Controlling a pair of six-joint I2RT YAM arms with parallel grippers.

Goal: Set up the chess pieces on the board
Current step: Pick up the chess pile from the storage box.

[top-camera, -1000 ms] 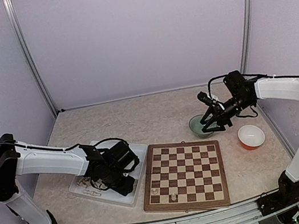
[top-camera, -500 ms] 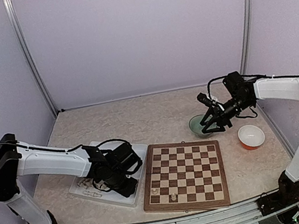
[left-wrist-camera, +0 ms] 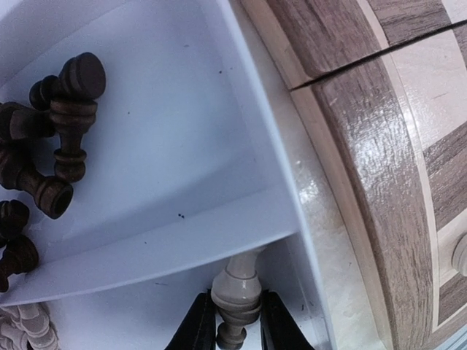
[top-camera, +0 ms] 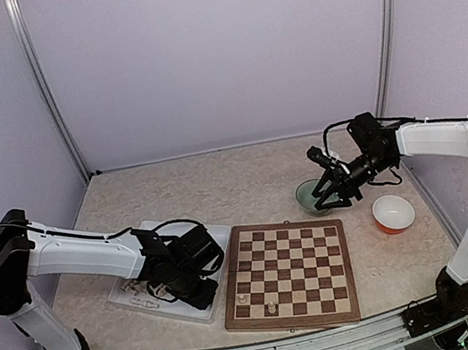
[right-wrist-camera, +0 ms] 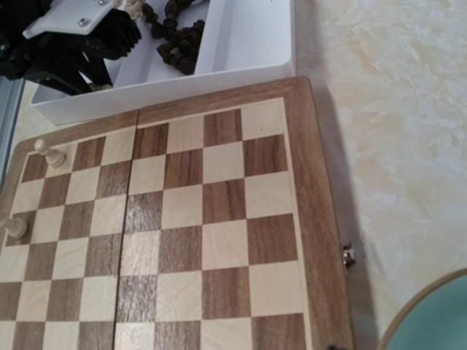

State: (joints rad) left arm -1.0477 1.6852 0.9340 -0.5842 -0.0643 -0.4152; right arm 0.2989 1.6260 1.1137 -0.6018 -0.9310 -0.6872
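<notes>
Lower end of the cream piece [left-wrist-camera: 237, 286] between the fingers of the left hand [left-wrist-camera: 238, 305] — beyond the view's bottom edge.

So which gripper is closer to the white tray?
Left. The left gripper is down inside the tray, fingers either side of a cream piece. The right gripper hangs over the green bowl, across the board from it.

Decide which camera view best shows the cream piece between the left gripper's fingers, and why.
The left wrist view: the cream piece sits close up between the fingers of the left gripper, inside the white tray. In the top external view the gripper hides it; the right wrist view shows the gripper, but not this piece clearly.
</notes>
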